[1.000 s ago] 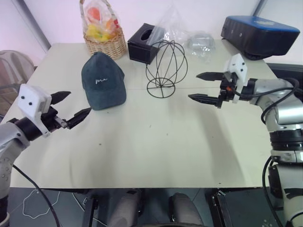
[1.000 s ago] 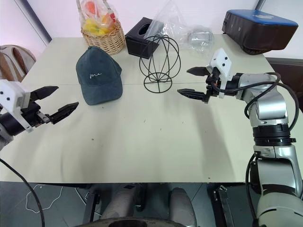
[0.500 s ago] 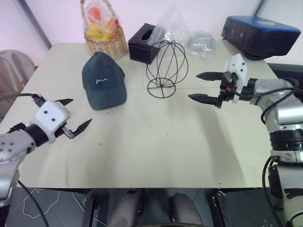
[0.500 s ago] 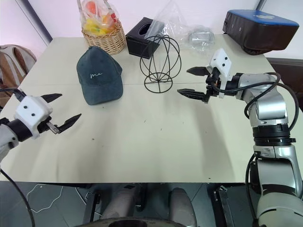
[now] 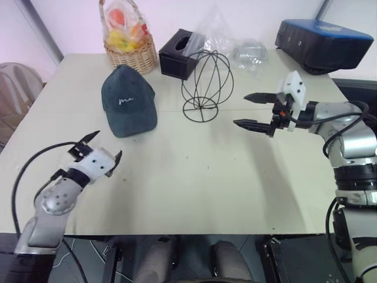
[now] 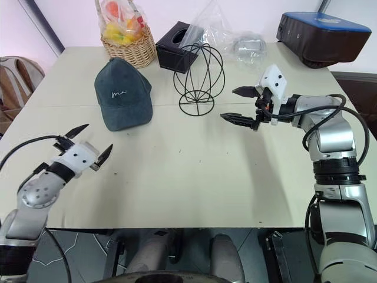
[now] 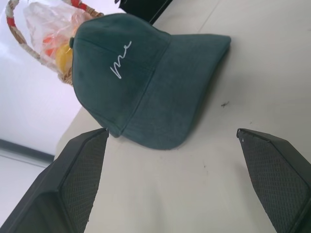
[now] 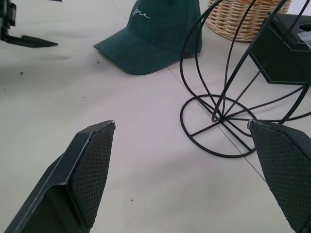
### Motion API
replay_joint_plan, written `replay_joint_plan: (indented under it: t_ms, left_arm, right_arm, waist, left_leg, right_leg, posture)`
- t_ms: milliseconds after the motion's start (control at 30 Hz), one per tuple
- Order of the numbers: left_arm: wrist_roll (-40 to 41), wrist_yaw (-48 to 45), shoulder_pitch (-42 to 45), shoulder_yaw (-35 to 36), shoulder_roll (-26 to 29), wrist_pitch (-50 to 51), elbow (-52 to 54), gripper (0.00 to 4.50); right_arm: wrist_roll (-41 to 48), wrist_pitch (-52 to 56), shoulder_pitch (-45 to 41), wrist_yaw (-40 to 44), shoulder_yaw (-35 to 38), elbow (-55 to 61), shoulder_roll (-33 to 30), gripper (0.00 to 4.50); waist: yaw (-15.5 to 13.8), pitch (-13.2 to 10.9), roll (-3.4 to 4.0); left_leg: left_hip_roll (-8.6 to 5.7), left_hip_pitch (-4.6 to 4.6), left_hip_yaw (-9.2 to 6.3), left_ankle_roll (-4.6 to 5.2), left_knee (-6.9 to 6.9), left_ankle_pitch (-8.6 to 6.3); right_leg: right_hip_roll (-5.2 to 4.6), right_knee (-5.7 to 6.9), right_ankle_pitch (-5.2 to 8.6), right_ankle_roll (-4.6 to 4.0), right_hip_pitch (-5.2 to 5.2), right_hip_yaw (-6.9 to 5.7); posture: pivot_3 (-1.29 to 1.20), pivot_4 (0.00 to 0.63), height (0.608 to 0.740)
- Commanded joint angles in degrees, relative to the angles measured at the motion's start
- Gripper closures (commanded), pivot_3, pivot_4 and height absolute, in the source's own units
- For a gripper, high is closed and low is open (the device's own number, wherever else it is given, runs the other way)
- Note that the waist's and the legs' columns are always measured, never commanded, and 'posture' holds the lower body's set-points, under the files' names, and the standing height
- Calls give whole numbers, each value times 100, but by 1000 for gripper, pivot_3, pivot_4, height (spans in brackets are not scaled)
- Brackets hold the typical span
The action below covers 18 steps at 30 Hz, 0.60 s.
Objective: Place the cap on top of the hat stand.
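Nearest the camera, the left gripper (image 5: 99,150) hovers low over the pale matte table (image 5: 194,177) at about 8 o'clock, its forearm angled up from the near edge, its two black fingers spread wide and holding nothing. At 3 o'clock the right gripper (image 5: 253,110) reaches in level from the side on a bent silver arm, its tapered fingers likewise parted and empty. Beyond the left gripper, at 11 o'clock, the cap (image 5: 127,101) lies flat on the table, soft teal-grey fabric with white cursive stitching, its curved brim toward the near edge. Just beside it at 12 o'clock stands the hat stand (image 5: 207,77), a bare globe of thin black wire on a ring base. Behind them sit a woven basket (image 5: 131,54) and a black tissue box (image 5: 180,54).
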<state>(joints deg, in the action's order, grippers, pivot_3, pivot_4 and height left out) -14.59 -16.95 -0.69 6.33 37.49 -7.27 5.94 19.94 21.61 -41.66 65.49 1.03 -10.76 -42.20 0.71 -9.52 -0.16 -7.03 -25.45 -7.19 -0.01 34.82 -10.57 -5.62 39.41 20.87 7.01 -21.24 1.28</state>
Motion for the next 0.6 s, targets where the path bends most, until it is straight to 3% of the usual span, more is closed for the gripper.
replay_joint_plan:
  t_ms: [33, 300, 600]
  left_arm:
    - [-451, 381, 262, -192, -39, -328, -333, 34]
    - [-1084, 1093, 846, -546, -163, -630, -1322, 34]
    - [-1261, 1568, 1635, -804, -267, -805, -2463, 34]
  right_arm:
    - [104, -7, -34, -47, 141, 275, -3, 0]
    - [141, 88, 19, -121, 166, 442, -10, 0]
    - [181, 128, 64, -207, 208, 514, -37, 0]
  waist:
    - [-5, 0, 0]
    - [2, 0, 0]
    - [1, 1, -1]
  left_leg:
    - [0, 0, 0, 0, 0, 0]
    - [-1, 0, 0, 0, 2, 0]
    - [-1, -1, -1, 0, 7, 1]
  right_leg:
    - [0, 0, 0, 0, -1, 0]
    - [0, 4, 0, 1, -2, -1]
    - [1, 11, 0, 1, -2, -3]
  posture:
    - [0, 150, 740]
    - [0, 150, 740]
    - [0, 150, 740]
